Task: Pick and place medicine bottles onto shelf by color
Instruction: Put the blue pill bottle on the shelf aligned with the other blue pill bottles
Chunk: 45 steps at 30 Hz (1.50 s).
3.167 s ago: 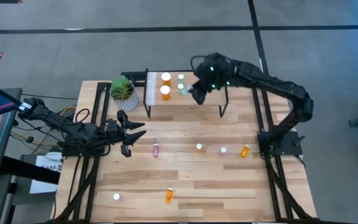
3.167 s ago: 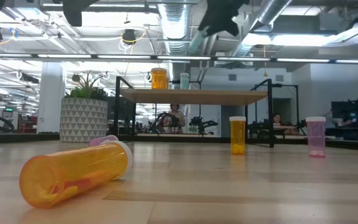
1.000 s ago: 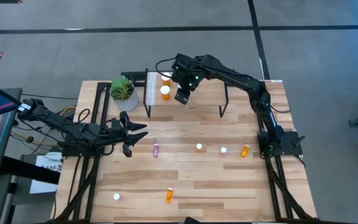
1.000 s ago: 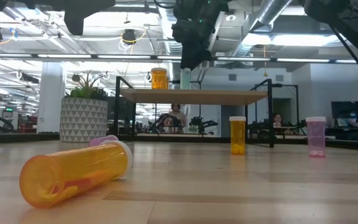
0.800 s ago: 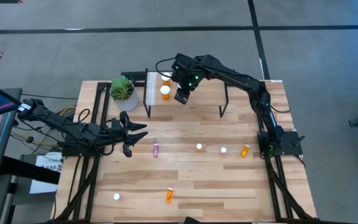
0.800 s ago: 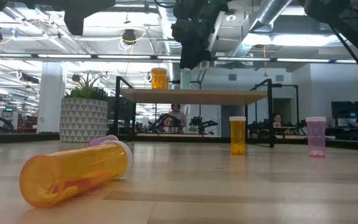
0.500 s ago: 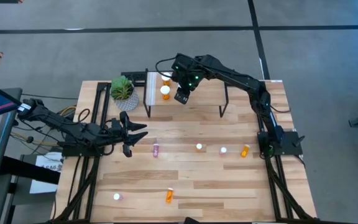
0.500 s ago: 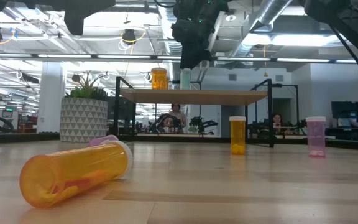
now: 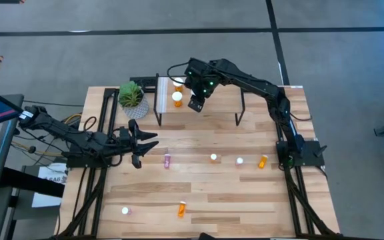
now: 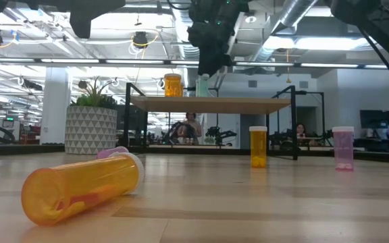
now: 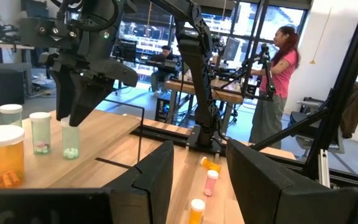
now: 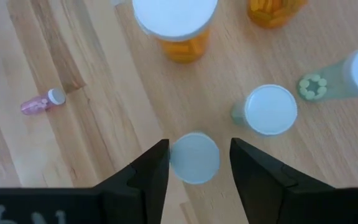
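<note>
My right gripper (image 12: 199,149) hangs over the middle of the shelf (image 9: 219,110), pointing steeply down. It is open. Its fingers stand on either side of the white cap of a teal bottle (image 12: 194,157), with a narrow gap showing beside one finger. That bottle (image 11: 70,138) stands upright on the shelf board. Two more teal bottles (image 12: 269,109) (image 12: 347,74) and two orange ones (image 12: 176,25) (image 12: 275,9) stand near it. My left gripper (image 9: 139,140) waits open at the table's left with nothing between its fingers.
Loose bottles are spread over the tabletop: a pink one (image 9: 167,160), two white-capped ones (image 9: 213,157) (image 9: 239,161) and an orange one (image 9: 263,161) mid-table. Another white-capped one (image 9: 125,211) and an orange one (image 9: 181,209) lie near the front. A potted plant (image 9: 132,97) stands left of the shelf.
</note>
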Each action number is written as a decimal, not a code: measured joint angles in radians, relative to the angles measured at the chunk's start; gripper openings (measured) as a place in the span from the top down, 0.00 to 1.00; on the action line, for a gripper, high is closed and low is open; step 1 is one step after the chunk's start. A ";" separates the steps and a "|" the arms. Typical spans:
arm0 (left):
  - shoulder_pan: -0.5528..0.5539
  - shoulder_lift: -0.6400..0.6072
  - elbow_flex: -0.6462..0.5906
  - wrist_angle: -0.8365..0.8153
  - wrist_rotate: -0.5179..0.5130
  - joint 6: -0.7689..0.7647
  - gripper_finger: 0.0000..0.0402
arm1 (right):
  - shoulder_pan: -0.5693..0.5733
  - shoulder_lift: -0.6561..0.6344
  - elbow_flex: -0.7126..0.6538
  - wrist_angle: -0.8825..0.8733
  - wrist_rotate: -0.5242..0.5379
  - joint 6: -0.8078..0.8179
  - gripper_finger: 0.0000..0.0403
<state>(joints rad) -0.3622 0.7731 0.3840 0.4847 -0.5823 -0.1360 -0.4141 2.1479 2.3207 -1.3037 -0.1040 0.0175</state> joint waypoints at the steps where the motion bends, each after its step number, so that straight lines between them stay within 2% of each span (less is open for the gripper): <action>1: 0.000 0.000 0.000 0.000 0.000 0.000 0.65 | 0.000 0.000 0.000 0.000 0.001 0.000 0.52; 16: 0.000 0.000 0.000 0.000 0.000 0.000 0.65 | 0.000 0.000 0.000 0.036 0.026 -0.003 0.66; 45: 0.000 0.000 0.000 0.000 0.000 -0.001 0.65 | 0.021 0.000 0.000 0.050 0.023 0.001 0.65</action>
<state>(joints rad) -0.3618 0.7731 0.3840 0.4850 -0.5827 -0.1368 -0.3927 2.1479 2.3207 -1.2541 -0.0811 0.0181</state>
